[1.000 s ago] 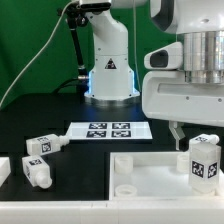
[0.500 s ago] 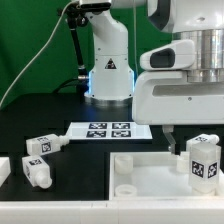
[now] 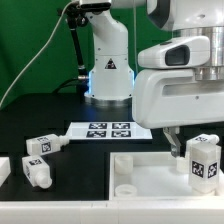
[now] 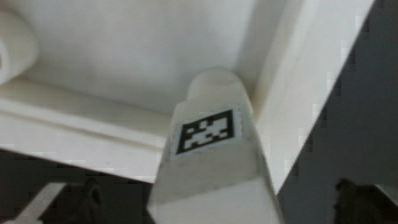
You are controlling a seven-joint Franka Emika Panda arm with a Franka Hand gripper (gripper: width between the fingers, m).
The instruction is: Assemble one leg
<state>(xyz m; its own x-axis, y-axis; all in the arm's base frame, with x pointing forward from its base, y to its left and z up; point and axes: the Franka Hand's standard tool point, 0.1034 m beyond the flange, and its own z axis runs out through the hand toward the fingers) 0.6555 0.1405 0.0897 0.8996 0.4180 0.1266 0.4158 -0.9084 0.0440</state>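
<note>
**Open gripper straddles upright leg on the tabletop**

The leg point(image 3: 203, 160) is a chunky white plastic post, square-cut, with black-and-white tags on its faces. It stands upright at the lower right of the exterior view, on the tabletop point(image 3: 145, 162). The tabletop is a smooth white tray with a raised rim and a round hole point(image 3: 127, 186) at its near corner.

In the wrist view the leg point(image 4: 210, 140) runs up between the dark fingers of the gripper point(image 4: 210, 203). A gap shows on each side of it, so the jaws stand wide and hold nothing. From outside only one finger point(image 3: 172, 142) shows, just left of the leg. The other is hidden.

The bulky white arm housing hangs close over the leg and fills the upper right of the frame, leaving little room above it.

Two spare legs point(image 3: 40, 146) point(image 3: 37, 173) lie at the lower left on the matte black table point(image 3: 40, 115), well apart from the tabletop. The marker board point(image 3: 105, 130) lies flat at centre, between them and the arm.
</note>
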